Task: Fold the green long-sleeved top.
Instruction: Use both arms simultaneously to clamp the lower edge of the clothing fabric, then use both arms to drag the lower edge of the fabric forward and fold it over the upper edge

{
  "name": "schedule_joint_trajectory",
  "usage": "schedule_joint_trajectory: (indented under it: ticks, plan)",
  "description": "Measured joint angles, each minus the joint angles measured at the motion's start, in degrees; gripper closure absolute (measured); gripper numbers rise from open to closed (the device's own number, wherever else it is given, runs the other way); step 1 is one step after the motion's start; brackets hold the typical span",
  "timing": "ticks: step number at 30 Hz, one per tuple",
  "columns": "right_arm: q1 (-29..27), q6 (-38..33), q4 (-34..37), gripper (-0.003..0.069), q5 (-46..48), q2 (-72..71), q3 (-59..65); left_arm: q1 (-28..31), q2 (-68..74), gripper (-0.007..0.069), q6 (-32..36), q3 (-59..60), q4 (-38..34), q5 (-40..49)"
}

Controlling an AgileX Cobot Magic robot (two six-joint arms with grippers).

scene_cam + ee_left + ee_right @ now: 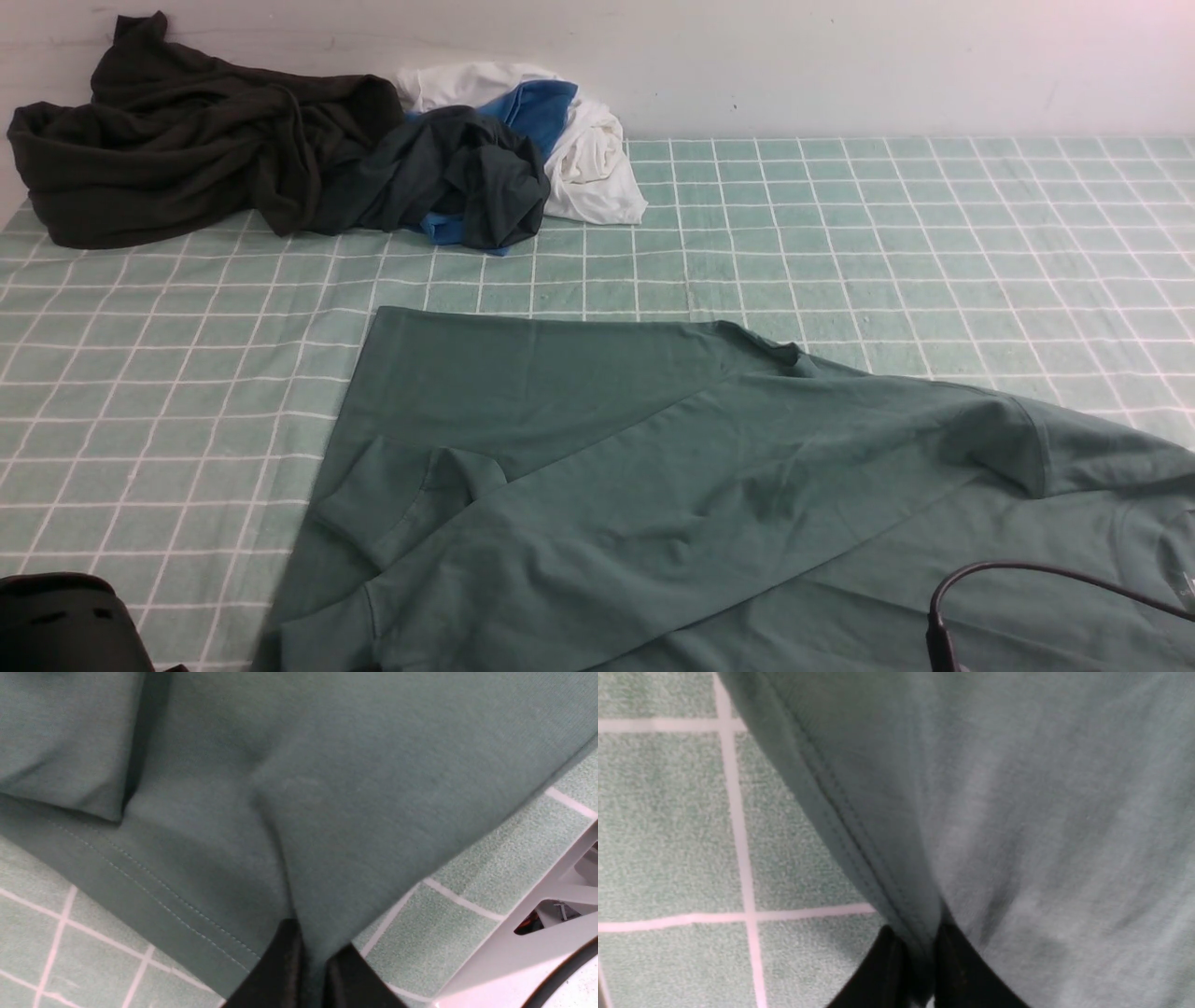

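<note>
The green long-sleeved top (653, 485) lies spread over the near half of the checked cloth, one sleeve folded across its body with the cuff (373, 523) at the left. A bit of white print shows at the far right edge. My left gripper (312, 952) is shut on the top's fabric beside the stitched hem (154, 886). My right gripper (920, 947) is closing on a seamed edge of the top (1017, 812). Neither gripper's jaws show in the front view.
A dark olive-black garment (177, 140), a dark teal-grey garment with blue trim (457, 177) and a white one (588, 159) are heaped at the back left by the wall. The green checked cloth (934, 243) covers the table. A black cable (1027, 579) arcs at the near right.
</note>
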Motion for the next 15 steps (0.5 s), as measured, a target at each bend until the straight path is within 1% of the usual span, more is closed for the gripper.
schedule_joint_trajectory:
  ticks: [2,6,9,10,12,15]
  plan:
    - [0.00,0.02,-0.08,0.0636,0.20,0.00,-0.21,0.00,0.00,0.0618,0.00,0.00,0.00,0.00]
    - [0.00,0.07,-0.19,0.0643,3.56,0.00,-3.19,0.00,-0.24,0.0618,-0.61,-0.27,0.53,0.76]
    - [-0.28,1.16,-2.14,0.0643,9.89,0.06,-9.77,1.32,-0.98,0.0618,-3.64,-4.14,4.46,5.04]
    - [-0.36,1.16,-2.35,0.0643,9.89,0.06,-10.20,1.32,-0.99,0.0618,-3.64,-4.14,4.77,5.04]
    - [-3.04,2.34,-4.28,0.0643,11.25,0.08,-14.90,3.88,-1.10,0.0618,-4.71,-8.72,8.53,7.14]
    - [-9.28,2.40,-5.22,0.0643,10.29,0.73,-21.97,8.88,-0.21,0.0614,-4.21,-15.50,12.38,7.38]
